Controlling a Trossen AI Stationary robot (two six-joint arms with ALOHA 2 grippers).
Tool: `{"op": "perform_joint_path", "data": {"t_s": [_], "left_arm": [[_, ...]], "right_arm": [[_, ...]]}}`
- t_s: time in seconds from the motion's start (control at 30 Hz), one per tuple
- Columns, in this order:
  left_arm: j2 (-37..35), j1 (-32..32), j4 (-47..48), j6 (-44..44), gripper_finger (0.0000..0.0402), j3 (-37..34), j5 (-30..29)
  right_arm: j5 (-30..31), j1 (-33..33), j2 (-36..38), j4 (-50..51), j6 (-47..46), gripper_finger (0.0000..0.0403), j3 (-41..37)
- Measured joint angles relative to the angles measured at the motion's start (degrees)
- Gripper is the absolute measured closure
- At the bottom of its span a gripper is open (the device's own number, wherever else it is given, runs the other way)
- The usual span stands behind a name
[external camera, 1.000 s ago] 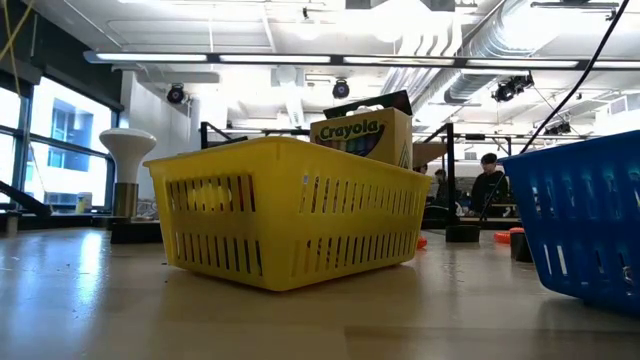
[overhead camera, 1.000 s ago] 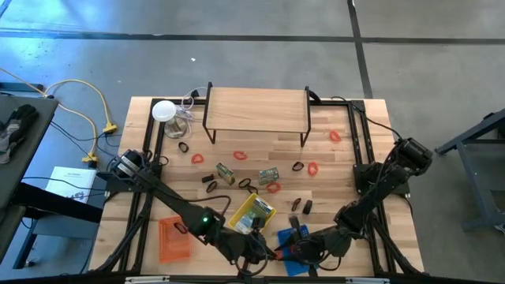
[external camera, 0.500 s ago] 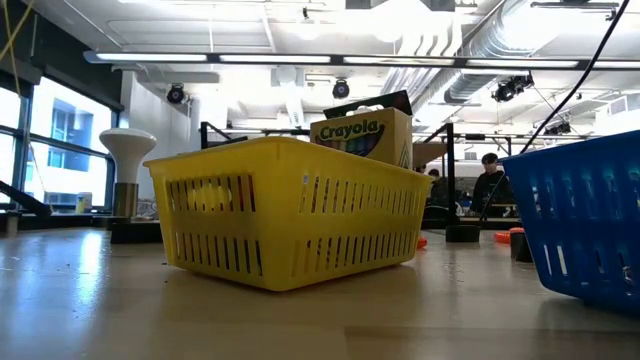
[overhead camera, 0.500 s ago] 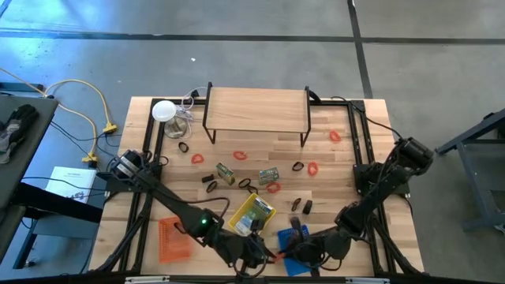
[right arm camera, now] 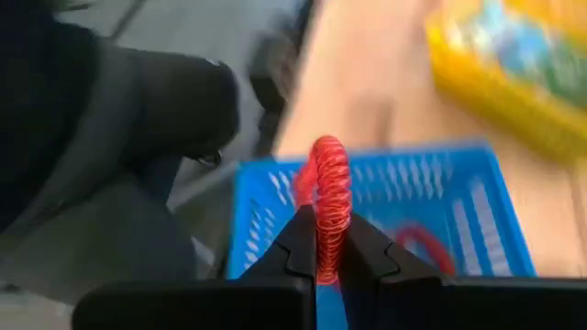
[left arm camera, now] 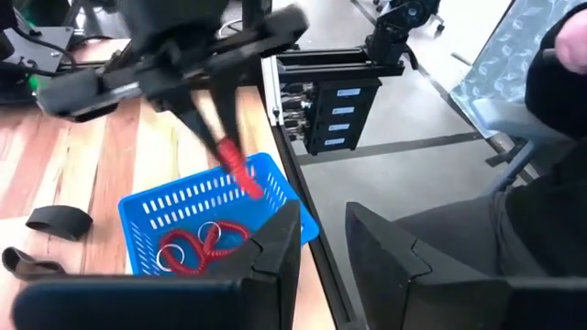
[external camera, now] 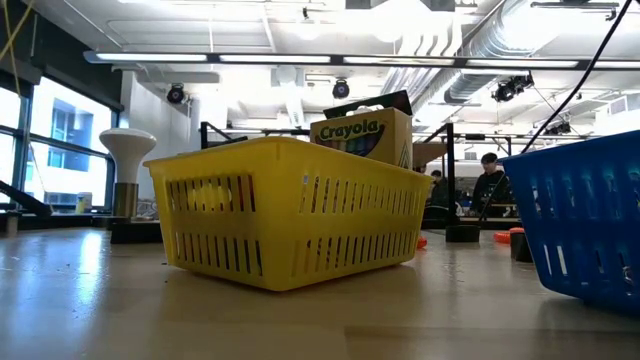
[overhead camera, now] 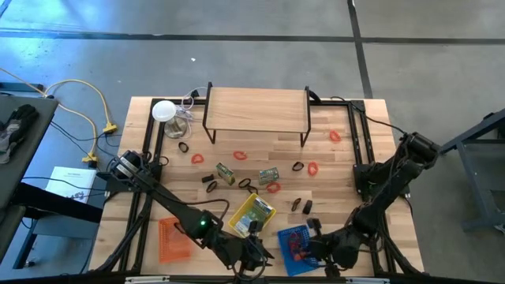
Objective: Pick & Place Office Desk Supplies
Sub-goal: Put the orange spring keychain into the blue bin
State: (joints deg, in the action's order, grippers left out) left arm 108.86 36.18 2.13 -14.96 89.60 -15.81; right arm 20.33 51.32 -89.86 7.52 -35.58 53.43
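Red coiled band (right arm camera: 329, 197) is pinched between the closed fingers of the right gripper (right arm camera: 330, 240), with most of its loop standing up past the fingertips; its long axis runs in line with the fingers. In the right wrist view, the blue basket (right arm camera: 275, 192) fills the middle of the frame directly beyond the band, so the drop target lies straight ahead of the fingertips. The left wrist view confirms this from the other side: the right gripper (left arm camera: 240, 174) hangs in the upper centre of that frame with the band (left arm camera: 240, 174) dangling just over the rim of the blue basket (left arm camera: 156, 206), where other red coils (left arm camera: 197, 243) already lie. In the high view, the right gripper works at the lower centre-right of the frame, at the blue basket (overhead camera: 293, 244). The left gripper (left arm camera: 321, 247) sits at the lower centre, just beside the blue basket, its jaws partly parted and holding nothing. The yellow basket (overhead camera: 252, 214) stands just up and left of the blue one. The right arm alone carries the item, so the release appears to depend on keeping the band above the basket opening, not over the rim.
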Motion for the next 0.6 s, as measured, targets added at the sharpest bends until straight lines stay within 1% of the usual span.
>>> {"op": "perform_joint_path", "data": {"t_s": [0.1,0.17,0.27,0.37,0.5,0.6], "left_arm": [[0.00,0.00,0.06,-0.07,0.0316,0.00,0.00],[0.00,0.00,0.09,-0.07,0.0316,0.00,-0.01],[0.00,-0.03,0.11,-0.07,0.0315,0.00,-0.02],[0.00,-0.07,0.13,-0.07,0.0315,0.00,-0.02],[0.00,-0.07,0.38,-0.07,0.0315,0.00,-0.02],[0.00,-0.07,1.07,-0.07,0.0315,0.00,-0.02]], "right_arm": [[0.06,-0.45,-1.80,5.33,-7.33,0.0393,-0.02],[0.05,-0.92,-3.31,5.76,-8.37,0.0392,-0.04],[-0.67,-1.70,-5.06,3.33,-7.58,0.0378,-0.04],[-2.97,-2.77,-6.03,1.47,-7.91,0.0353,-0.04],[-3.30,-3.70,-6.11,1.81,-10.87,0.0310,-0.04],[-3.38,-4.23,-5.86,2.12,-10.78,0.0272,-0.04]]}}
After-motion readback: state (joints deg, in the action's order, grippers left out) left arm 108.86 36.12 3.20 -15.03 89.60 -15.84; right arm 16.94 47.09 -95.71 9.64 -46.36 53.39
